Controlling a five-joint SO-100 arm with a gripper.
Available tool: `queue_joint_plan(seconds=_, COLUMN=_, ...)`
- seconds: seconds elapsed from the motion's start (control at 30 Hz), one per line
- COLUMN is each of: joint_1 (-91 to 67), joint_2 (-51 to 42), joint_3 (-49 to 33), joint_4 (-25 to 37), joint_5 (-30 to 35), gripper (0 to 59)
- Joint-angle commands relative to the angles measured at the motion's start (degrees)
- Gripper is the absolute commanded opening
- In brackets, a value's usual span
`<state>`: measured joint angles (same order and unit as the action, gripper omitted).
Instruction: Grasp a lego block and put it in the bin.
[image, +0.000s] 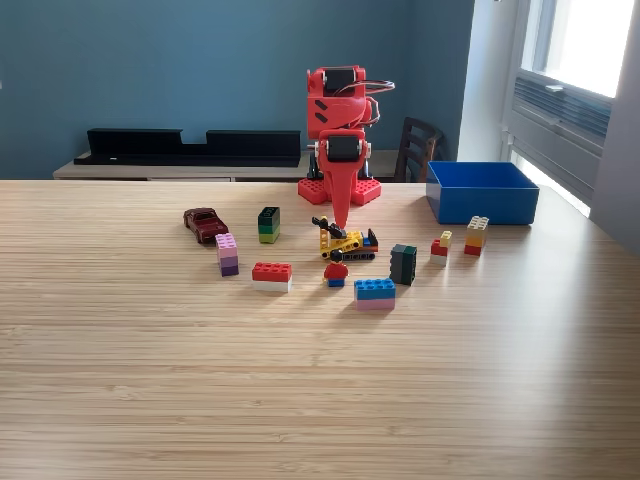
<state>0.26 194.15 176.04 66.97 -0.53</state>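
Several lego blocks lie across the middle of the wooden table: a green and black block (268, 225), a purple and pink block (228, 253), a red and white block (272, 276), a blue and pink block (375, 290), a dark green block (403, 263) and a yellow, orange and red stack (476, 236). The blue bin (483, 207) stands at the back right, and nothing shows inside it from here. My red arm is folded at the back centre. Its gripper (341, 222) points down at a slant, shut and holding nothing, just behind a yellow and black lego vehicle (345, 243).
A dark red toy car (205, 224) sits left of the blocks. A small red and blue piece (336, 272) and a small red and yellow piece (441, 246) lie among them. Behind the table are a chair (418, 148) and a black shelf (190, 145).
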Motion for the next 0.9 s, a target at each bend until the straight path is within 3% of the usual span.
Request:
queue_joint_plan(seconds=0.03, joint_1=-0.18, joint_2=0.62, joint_3=-2.37, joint_4=0.97, joint_5=0.09, gripper=0.0)
queue_joint_plan(seconds=0.4, joint_1=0.88, joint_2=0.62, joint_3=-3.60, joint_4=0.26, joint_5=5.45, gripper=0.0)
queue_joint_plan(seconds=0.73, joint_1=1.32, joint_2=0.26, joint_3=-16.70, joint_4=-0.88, joint_5=9.40, gripper=0.2)
queue_joint_plan(seconds=0.9, joint_1=0.09, joint_2=0.26, joint_3=-23.73, joint_4=-1.67, joint_5=10.46, gripper=3.3)
